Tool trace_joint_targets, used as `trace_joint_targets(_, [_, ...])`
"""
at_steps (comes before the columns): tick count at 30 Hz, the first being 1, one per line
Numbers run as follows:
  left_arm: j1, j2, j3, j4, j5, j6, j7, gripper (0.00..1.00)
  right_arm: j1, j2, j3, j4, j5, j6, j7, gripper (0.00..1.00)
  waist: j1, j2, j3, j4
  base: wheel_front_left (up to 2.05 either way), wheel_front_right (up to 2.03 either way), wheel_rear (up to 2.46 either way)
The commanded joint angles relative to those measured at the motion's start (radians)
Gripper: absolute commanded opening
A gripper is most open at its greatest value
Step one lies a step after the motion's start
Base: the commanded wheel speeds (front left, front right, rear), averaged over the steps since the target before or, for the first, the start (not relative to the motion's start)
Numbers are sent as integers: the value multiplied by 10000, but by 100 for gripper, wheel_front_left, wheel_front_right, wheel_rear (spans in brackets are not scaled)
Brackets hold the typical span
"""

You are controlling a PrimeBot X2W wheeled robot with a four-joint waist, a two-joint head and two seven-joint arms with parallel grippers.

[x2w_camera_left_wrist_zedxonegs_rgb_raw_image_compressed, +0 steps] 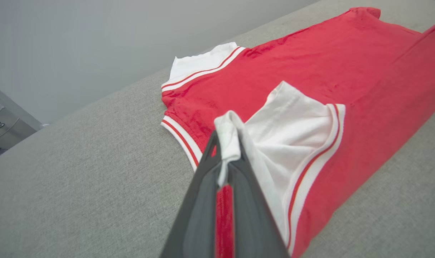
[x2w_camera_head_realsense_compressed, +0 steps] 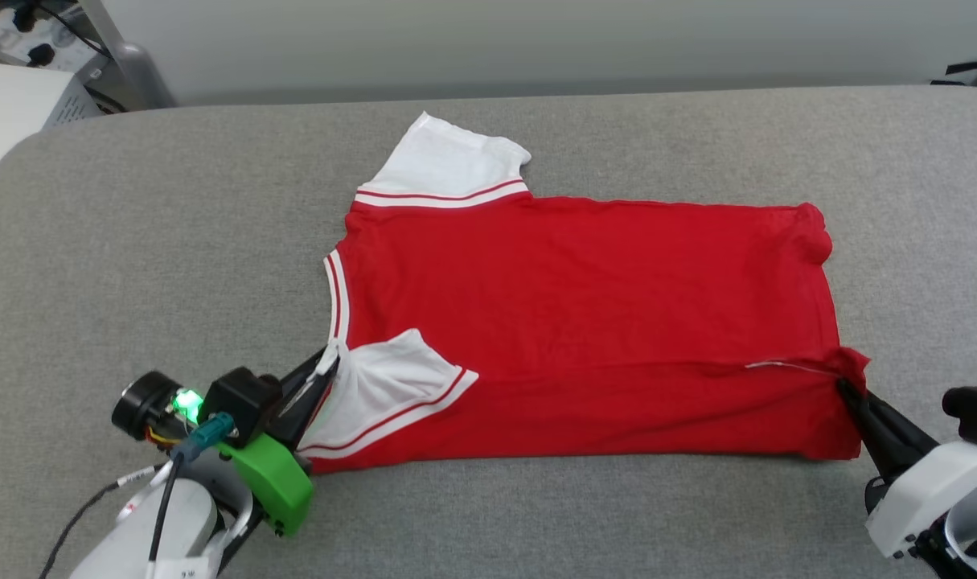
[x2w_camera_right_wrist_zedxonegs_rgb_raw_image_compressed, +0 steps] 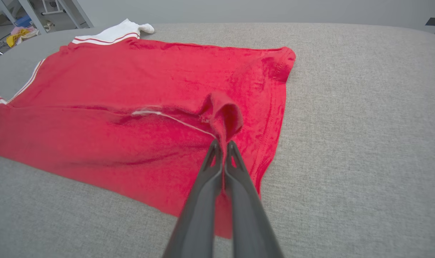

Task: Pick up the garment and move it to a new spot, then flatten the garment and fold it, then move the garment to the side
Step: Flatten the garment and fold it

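Right now we hold the garment point(x2w_camera_head_realsense_compressed: 584, 322) at both ends of its near edge. Our left gripper point(x2w_camera_head_realsense_compressed: 325, 371) is pressed together on a tuft of white cloth from the near sleeve point(x2w_camera_head_realsense_compressed: 392, 378); the left wrist view also shows a strip of red caught lower down between the fingers. Our right gripper point(x2w_camera_head_realsense_compressed: 851, 394) is pinched on the hem corner point(x2w_camera_right_wrist_zedxonegs_rgb_raw_image_compressed: 224, 118), which puckers into a small peak just above the fingertips.

The garment lies spread across the middle of the grey surface point(x2w_camera_head_realsense_compressed: 134, 241), with the collar point(x2w_camera_head_realsense_compressed: 335, 293) towards our left and the hem towards our right. Its near strip lies doubled over the body, so the near sleeve rests on the red. The far sleeve point(x2w_camera_head_realsense_compressed: 448, 165) sticks out flat on the far side.

We judge the cloth light, limp and without any stiffness. It will sag between two pinch points and follow wherever both ends go. It is not fragile, but the knit looks smooth enough to slide out of a thin pinch. The woven surface will likely drag at it rather than let it glide.

The firmest holds, we think, are the stitched places: the striped sleeve seams, the collar band and the hem corners. There the layers are doubled and give the fingers something to bite. Our left hold takes only a small tuft, so it may slip or lift one layer alone.
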Motion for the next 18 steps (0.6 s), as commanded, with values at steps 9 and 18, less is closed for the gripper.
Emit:
trace_joint_targets(9, [-2801,618,-1930,1407,-1003,-32,41,0,-1607,-74,376,767,450,-7,321,0,1,0,1279,-397,0,0,0])
trace_joint_targets(18, [-4381,554,-3540,3144,-2121,-33,-139,0,-2893,82,1134,1723,567,-7,538,0,1,0,2106,-457,0,0,0])
